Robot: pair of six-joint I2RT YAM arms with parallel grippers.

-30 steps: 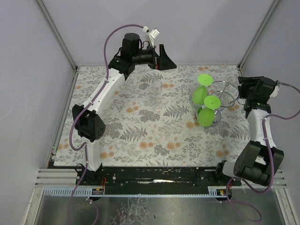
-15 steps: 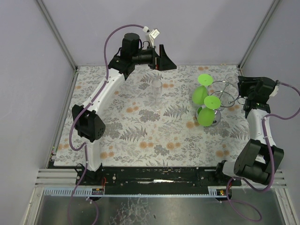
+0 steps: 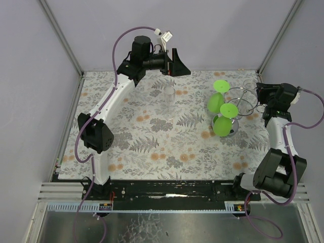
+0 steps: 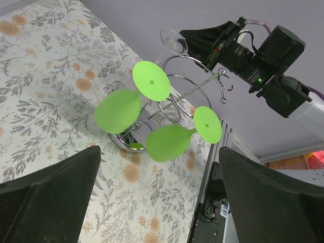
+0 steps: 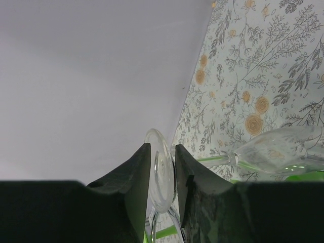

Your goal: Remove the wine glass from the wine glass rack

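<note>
**— Left side first?**
— My left fingers (image 3: pixel 178 65) are spread wide and empty, raised above the desk (image 3: pixel 152 147) near a standing clear glass (image 3: pixel 169 96).

**— And the wine glass?**
— The wine glass (image 5: pixel 273 148) hangs on the wine glass rack (image 4: pixel 171 112) beside two green glasses (image 3: pixel 216 101). My right fingers (image 3: pixel 261 94) straddle its foot, nearly together. I cannot tell whether they pinch it.

**— Risks?**
— Pulled askew, the foot could snag the wire and tip the rack. A slack pinch could slip.

**— Hidden?**
— The loop carrying it. The clear bowl blurs into the pattern.
</note>
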